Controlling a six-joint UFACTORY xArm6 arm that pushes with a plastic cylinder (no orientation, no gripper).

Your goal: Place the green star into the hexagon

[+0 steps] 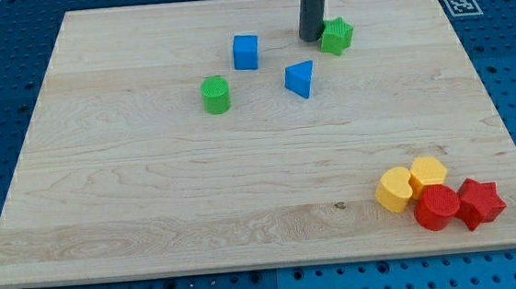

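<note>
The green star lies near the view's top, right of centre. My tip stands just to its left, touching or nearly touching it. A yellow hexagon sits at the view's lower right, in a cluster with a yellow heart-shaped block, a red cylinder and a red star.
A blue cube lies left of my tip. A blue triangular block lies below my tip. A green cylinder is further left. The wooden board is ringed by a blue perforated table, with a marker tag at top right.
</note>
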